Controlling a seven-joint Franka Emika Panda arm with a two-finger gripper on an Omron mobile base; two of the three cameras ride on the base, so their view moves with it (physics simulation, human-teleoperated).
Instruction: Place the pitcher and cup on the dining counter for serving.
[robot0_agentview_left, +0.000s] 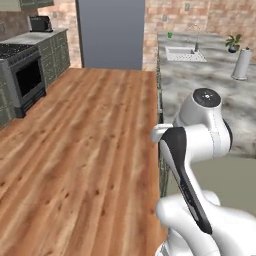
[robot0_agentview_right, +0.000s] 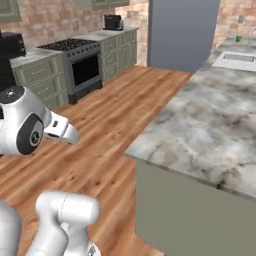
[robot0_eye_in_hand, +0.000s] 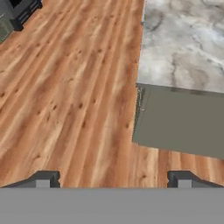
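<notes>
A: Where's the cup (robot0_agentview_left: 170, 34)?

B: Far end of the marbled tabletop (robot0_agentview_left: 210, 95), just left of the sink (robot0_agentview_left: 184, 53). In the right base view it sits just behind the sink's far corner.

A: Which way does it point?

B: It looks upright, long axis vertical, but it's too small to say more. A small bright green speck.

A: And the tool (robot0_eye_in_hand: 113, 179)?

B: Jaws wide apart, nothing between them, over the wood floor (robot0_eye_in_hand: 65, 96) off the tabletop's near corner.
</notes>
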